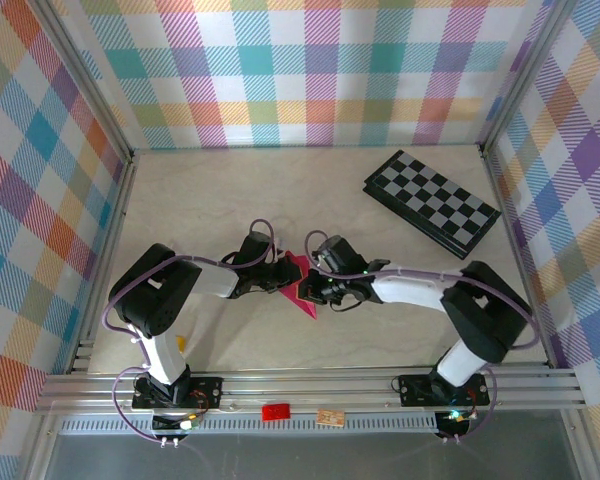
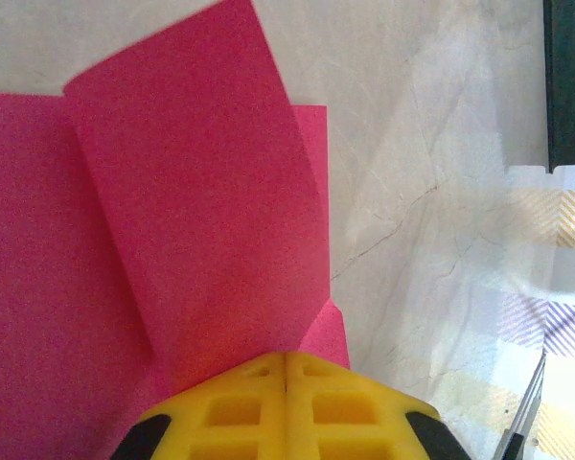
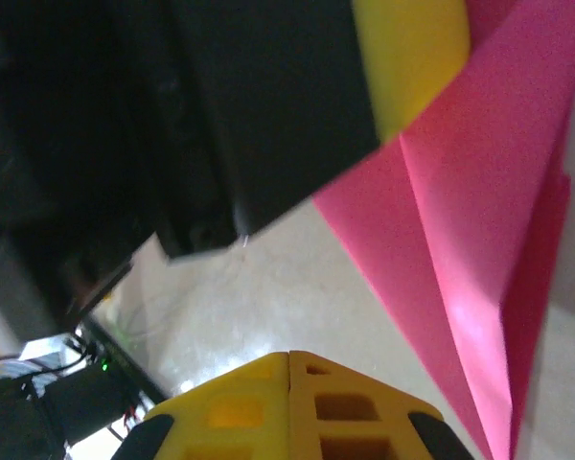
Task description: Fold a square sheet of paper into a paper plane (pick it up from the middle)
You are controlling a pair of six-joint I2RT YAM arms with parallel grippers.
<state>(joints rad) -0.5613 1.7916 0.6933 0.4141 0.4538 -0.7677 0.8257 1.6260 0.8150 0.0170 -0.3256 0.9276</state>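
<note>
Centre-left, top view: left hand (image 1: 285,279) fingers together, tips on square sheet of paper (image 1: 305,300), part-folded on worktop (image 1: 220,200) | right hand (image 1: 310,288) fingers together, empty, just beside sheet | step: likely creasing a fold | next: press along crease without shifting sheet

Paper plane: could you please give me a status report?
Left gripper shut on partly folded sheet. Right gripper shut, empty, beside it. Checkerboard well clear.

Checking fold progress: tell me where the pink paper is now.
Top view: the pink paper lies mid-table, between the left claw and right claw, left of the checkerboard.
</note>
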